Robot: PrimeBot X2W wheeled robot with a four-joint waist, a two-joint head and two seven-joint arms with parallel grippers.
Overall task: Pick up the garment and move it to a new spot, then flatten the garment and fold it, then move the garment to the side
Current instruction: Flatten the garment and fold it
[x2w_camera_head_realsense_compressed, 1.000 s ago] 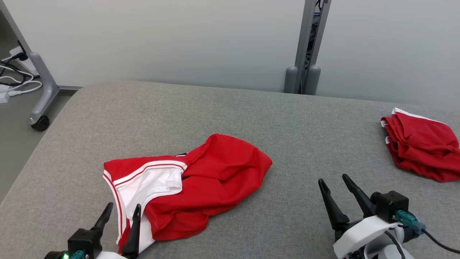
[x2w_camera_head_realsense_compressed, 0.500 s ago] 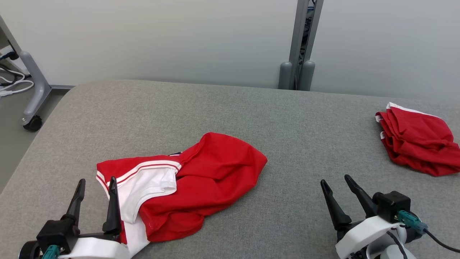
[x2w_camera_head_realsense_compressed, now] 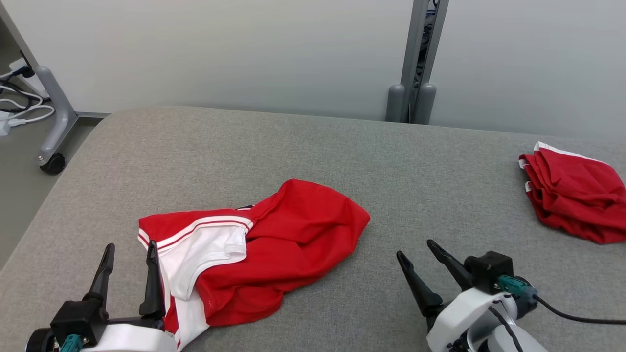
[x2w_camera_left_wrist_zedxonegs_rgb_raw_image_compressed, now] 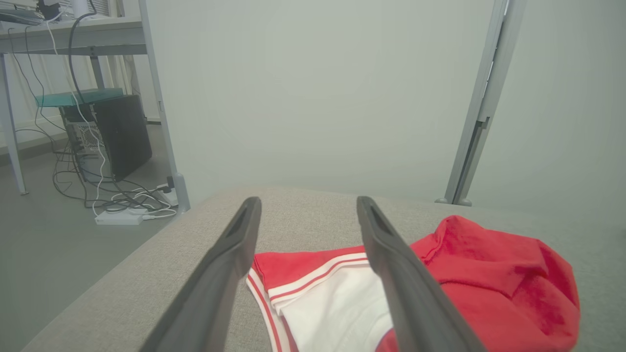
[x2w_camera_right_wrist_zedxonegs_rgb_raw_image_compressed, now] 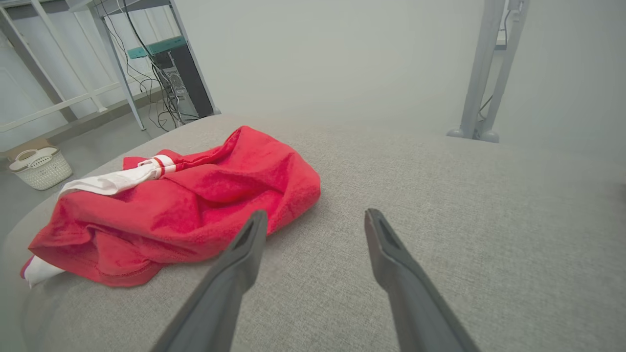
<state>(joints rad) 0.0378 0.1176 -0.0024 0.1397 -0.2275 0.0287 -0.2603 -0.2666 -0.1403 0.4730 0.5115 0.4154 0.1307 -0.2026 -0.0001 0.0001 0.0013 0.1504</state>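
A crumpled red garment (x2w_camera_head_realsense_compressed: 293,244) with a white panel and white stripes lies on the grey table (x2w_camera_head_realsense_compressed: 313,156), left of centre; it also appears as the garment (x2w_camera_left_wrist_zedxonegs_rgb_raw_image_compressed: 489,274) in the left wrist view and as the garment (x2w_camera_right_wrist_zedxonegs_rgb_raw_image_compressed: 195,210) in the right wrist view. My left gripper (x2w_camera_head_realsense_compressed: 129,247) stands open at the lower left, its right finger over the garment's white striped edge, nothing held. My right gripper (x2w_camera_head_realsense_compressed: 415,249) is open at the lower right, apart from the garment, above bare table. From its own wrist view the left gripper (x2w_camera_left_wrist_zedxonegs_rgb_raw_image_compressed: 305,205) frames the garment's striped corner.
A second red garment (x2w_camera_head_realsense_compressed: 572,200), folded, lies at the table's far right edge. Behind the table stand a grey partition and a metal post (x2w_camera_head_realsense_compressed: 415,63). Off the left edge are a wheeled stand (x2w_camera_head_realsense_compressed: 51,161), cables, and a white basket (x2w_camera_right_wrist_zedxonegs_rgb_raw_image_compressed: 39,168) on the floor.
My right gripper has shifted left, closer to the garment. The left gripper holds about the same place as half a second ago, having earlier moved left. The camera swung slightly.
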